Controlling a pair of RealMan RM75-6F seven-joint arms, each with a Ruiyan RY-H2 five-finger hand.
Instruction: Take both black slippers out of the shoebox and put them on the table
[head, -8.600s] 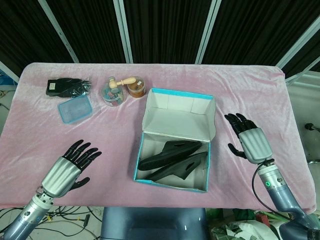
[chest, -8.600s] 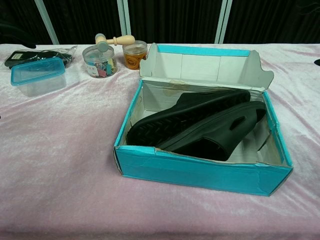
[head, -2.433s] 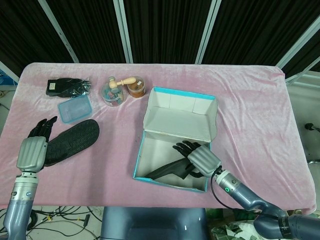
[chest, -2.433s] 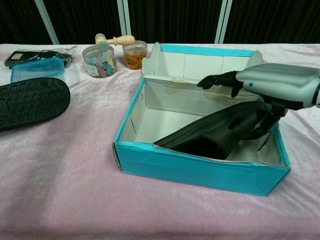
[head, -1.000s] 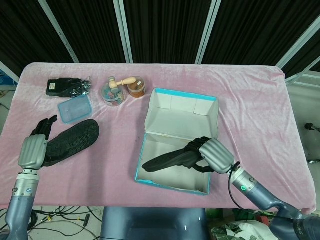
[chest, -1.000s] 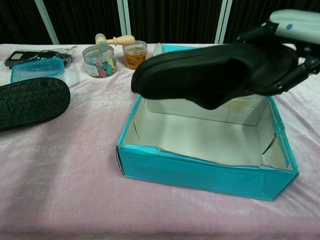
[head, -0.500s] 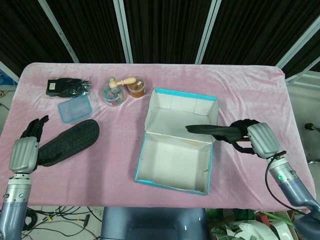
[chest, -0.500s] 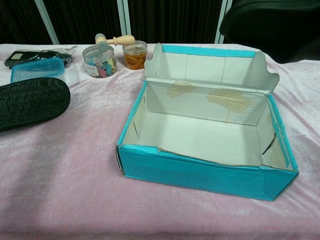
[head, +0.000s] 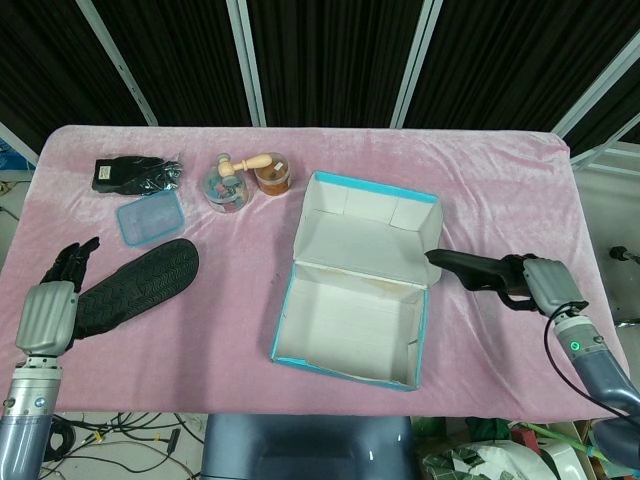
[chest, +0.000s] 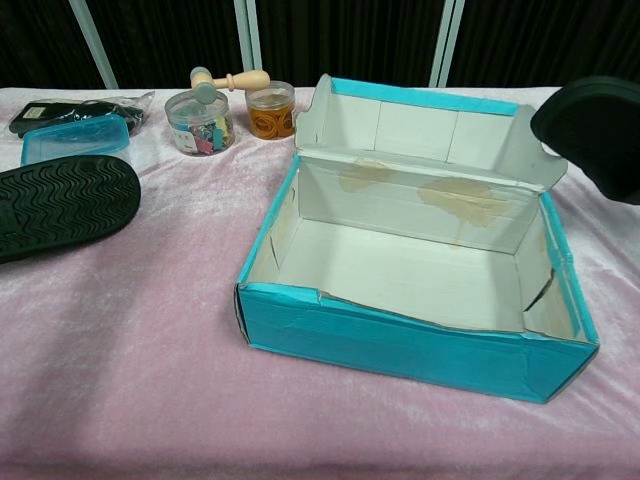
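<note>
1. Left hand (head: 46, 308): seen at table's left edge, fingers straight and apart, nothing gripped. It lies just beside the heel end of slipper 1 (head: 135, 283); contact can't be told from head view.
2. Slipper 1 is set on the table (head: 230, 250), sole up, tread ribs showing (also seen in chest view (chest: 55, 203)). Judged done w/ this one.
3. Clutter noted at back left: tub (head: 150, 217), black pouch (head: 135, 174), jar (head: 226, 189), mallet (head: 250, 162). All well apart from the work.
4. Box (head: 352, 350): open, lid flap up, nothing seen inside in either view.
5. Slipper 2 (head: 472, 270): held in the air just right of the box lid, toe pointing at the lid, heel end in the hand. In chest view only its dark front shows at frame's right edge (chest: 595, 130).
6. Right hand (head: 535, 283): fingers clasped round slipper 2's heel end.
7. Handling, as judged: foam/rubber type, light, somewhat bendy, matte so not slick, not fragile. An end grip lets the toe droop; hold by mid-body or strap is judged steadier.
8. Remaining: slipper 2 to be lowered onto bare cloth right of box, clear of lid.
</note>
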